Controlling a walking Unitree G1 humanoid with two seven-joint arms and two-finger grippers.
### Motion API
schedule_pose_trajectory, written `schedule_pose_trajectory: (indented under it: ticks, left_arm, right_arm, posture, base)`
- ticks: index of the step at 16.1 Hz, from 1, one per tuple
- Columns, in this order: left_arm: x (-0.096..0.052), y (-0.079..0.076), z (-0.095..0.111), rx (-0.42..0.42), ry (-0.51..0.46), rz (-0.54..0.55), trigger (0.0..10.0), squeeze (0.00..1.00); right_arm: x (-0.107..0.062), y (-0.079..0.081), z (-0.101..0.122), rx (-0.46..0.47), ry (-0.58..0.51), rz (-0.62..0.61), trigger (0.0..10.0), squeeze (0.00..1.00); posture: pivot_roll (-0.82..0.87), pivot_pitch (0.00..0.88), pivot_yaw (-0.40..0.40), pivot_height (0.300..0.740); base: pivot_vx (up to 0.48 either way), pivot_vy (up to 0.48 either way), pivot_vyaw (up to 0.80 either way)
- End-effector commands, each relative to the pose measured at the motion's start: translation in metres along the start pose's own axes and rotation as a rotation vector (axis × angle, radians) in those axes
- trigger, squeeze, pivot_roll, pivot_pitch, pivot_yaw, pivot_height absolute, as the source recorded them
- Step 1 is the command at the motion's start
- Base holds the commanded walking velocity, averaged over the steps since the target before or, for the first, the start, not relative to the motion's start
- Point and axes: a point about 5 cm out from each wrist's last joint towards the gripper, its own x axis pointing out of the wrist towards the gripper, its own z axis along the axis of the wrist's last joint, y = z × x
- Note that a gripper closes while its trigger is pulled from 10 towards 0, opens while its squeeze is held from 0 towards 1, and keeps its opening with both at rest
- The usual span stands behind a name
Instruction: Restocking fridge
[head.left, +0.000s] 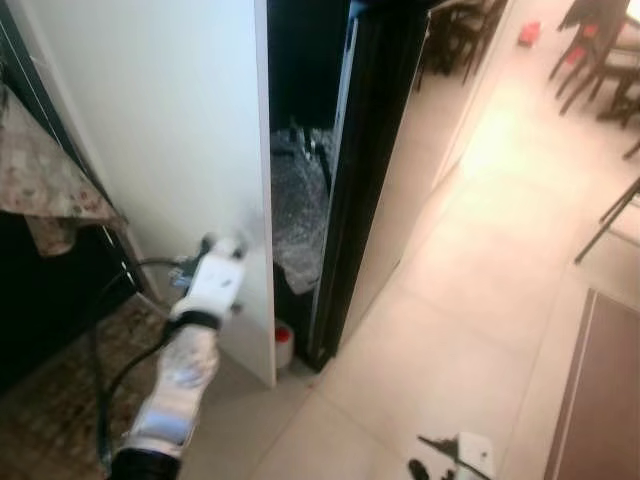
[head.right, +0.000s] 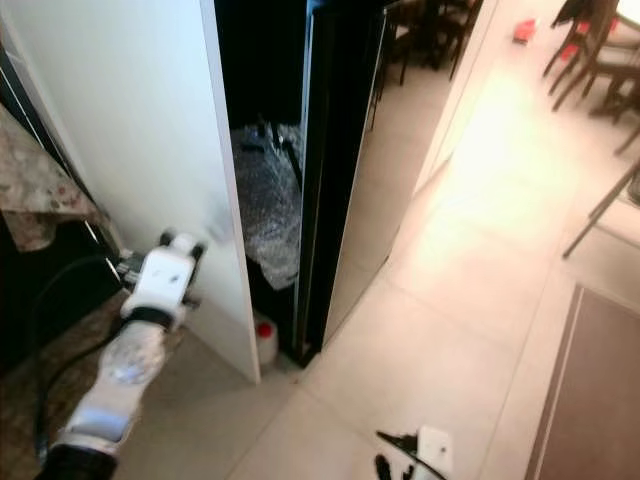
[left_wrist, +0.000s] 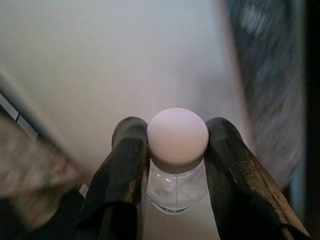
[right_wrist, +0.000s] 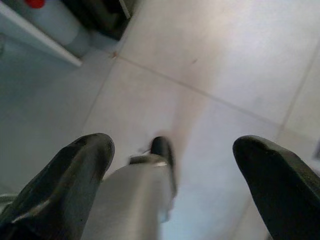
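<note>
My left gripper (left_wrist: 177, 129) is shut on a small clear bottle (left_wrist: 176, 190) with a rounded white cap (left_wrist: 178, 142), one black finger on each side of the neck. In the eye views the left arm reaches forward with its gripper (head.left: 222, 250) close to the front edge of a tall white panel (head.left: 170, 130). To the right of that edge is a dark gap and a tall black door or panel (head.left: 370, 170). My right gripper (right_wrist: 175, 145) hangs open low over the tiled floor (right_wrist: 215, 65), empty, and appears as the right gripper (head.left: 445, 458) at the bottom of the eye view.
Bubble wrap (head.left: 298, 215) fills the dark gap, with a white container with a red cap (head.left: 284, 343) on the floor below. A cloth-covered counter (head.left: 45, 185) stands at left. Chairs and table legs (head.left: 600, 60) stand at far right; open tiled floor (head.left: 470, 280) lies between.
</note>
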Motion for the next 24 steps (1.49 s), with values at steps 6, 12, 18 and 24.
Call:
schedule_pose_trajectory:
  ticks: [6,12,18,24]
  left_arm:
    - [-0.018,-0.013,-0.079,0.025,0.349,-0.124,10.0,0.0]
    - [-0.063,-0.046,-0.139,-0.081,0.715,-0.365,10.0,0.0]
    - [-0.103,-0.049,-0.165,-0.161,0.903,-0.316,10.0,0.0]
    - [-0.114,-0.053,-0.169,-0.15,0.932,-0.318,10.0,0.0]
  right_arm:
    - [-0.001,-0.005,0.0,0.016,-0.002,-0.022,10.0,0.0]
    - [-0.001,-0.006,0.001,0.027,-0.014,-0.034,10.0,0.0]
    - [0.002,0.0,0.013,0.017,-0.059,-0.025,10.0,0.0]
    - [0.0,-0.005,0.006,0.009,-0.022,-0.034,10.0,0.0]
  posture:
    - [-0.1,0.059,-0.002,0.74]
    - [-0.11,0.058,-0.004,0.74]
    - [-0.11,0.06,-0.013,0.74]
    - [-0.11,0.061,-0.013,0.74]
  base:
    - [0.0,0.0,0.0]
    - [0.0,0.0,0.0]
    - [0.0,0.0,0.0]
    - [0.0,0.0,-0.67]
